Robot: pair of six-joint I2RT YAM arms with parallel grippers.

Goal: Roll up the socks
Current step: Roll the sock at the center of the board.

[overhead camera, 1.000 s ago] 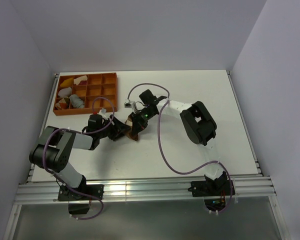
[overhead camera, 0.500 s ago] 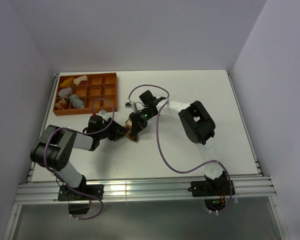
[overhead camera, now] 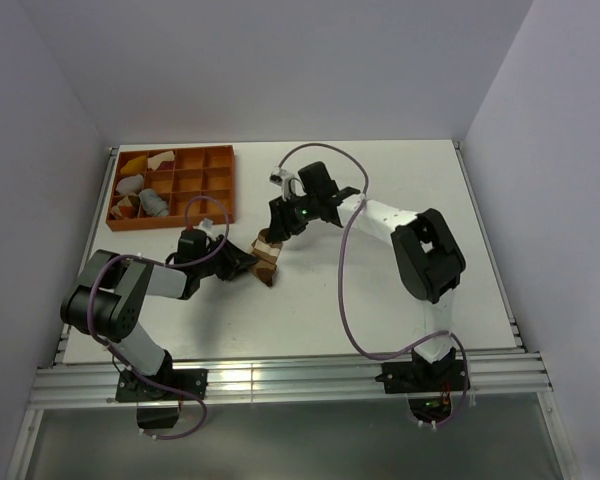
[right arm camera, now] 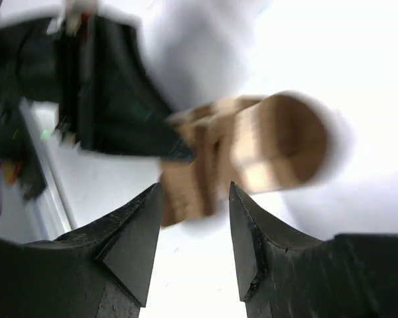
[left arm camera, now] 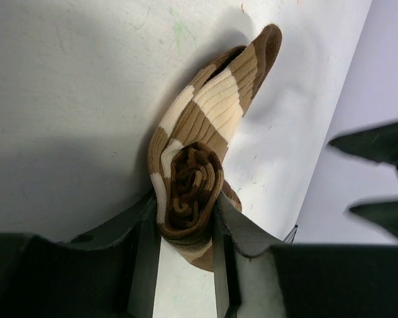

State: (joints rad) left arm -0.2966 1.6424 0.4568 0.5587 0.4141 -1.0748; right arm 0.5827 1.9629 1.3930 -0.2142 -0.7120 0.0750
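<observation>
The brown sock with white stripes (left arm camera: 209, 112) lies on the white table, one end rolled into a tight coil (left arm camera: 192, 189). My left gripper (left arm camera: 186, 222) is shut on that coil, one finger on each side. From above, the sock (overhead camera: 267, 252) sits just right of the left gripper (overhead camera: 246, 262). My right gripper (overhead camera: 279, 217) hovers just beyond the sock, open and holding nothing. In the right wrist view the sock (right arm camera: 265, 149) is a blur past the open right gripper (right arm camera: 196, 192), with the left gripper (right arm camera: 113, 99) beside it.
An orange compartment tray (overhead camera: 233, 190) stands at the back left, holding a grey bundle (overhead camera: 152, 203) and yellow and white cloth pieces (overhead camera: 130, 184). The right arm's purple cable (overhead camera: 342, 290) loops over the table's middle. Walls close in both sides.
My right gripper has opened, let go of the sock and drawn back towards the far side. My left gripper has closed on the rolled end.
</observation>
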